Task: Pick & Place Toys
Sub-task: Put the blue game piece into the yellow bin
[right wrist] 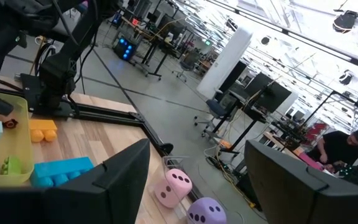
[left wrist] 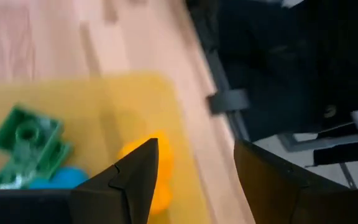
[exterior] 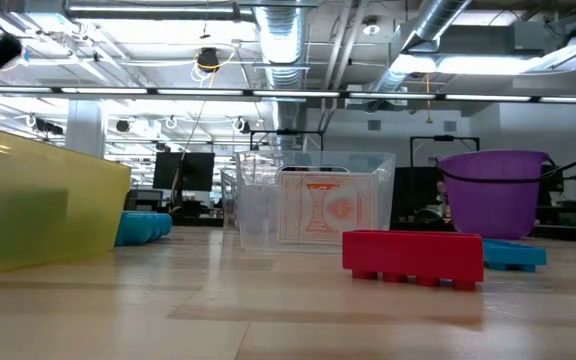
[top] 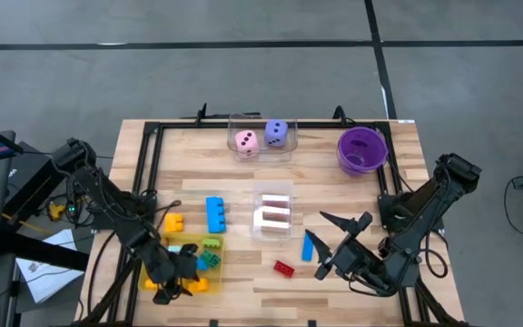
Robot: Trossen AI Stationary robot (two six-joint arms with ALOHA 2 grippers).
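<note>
Your left pincer hung released over the yellow tray, where green and orange toys already lay. Your right pincer waited open, well apart. Outside the tray, the blue brick and red brick remained on the counter.

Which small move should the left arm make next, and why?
Probably lift straight up from the yellow tray. The left gripper hangs over it with fingers apart and nothing between them, and an orange piece lies in the tray.
</note>
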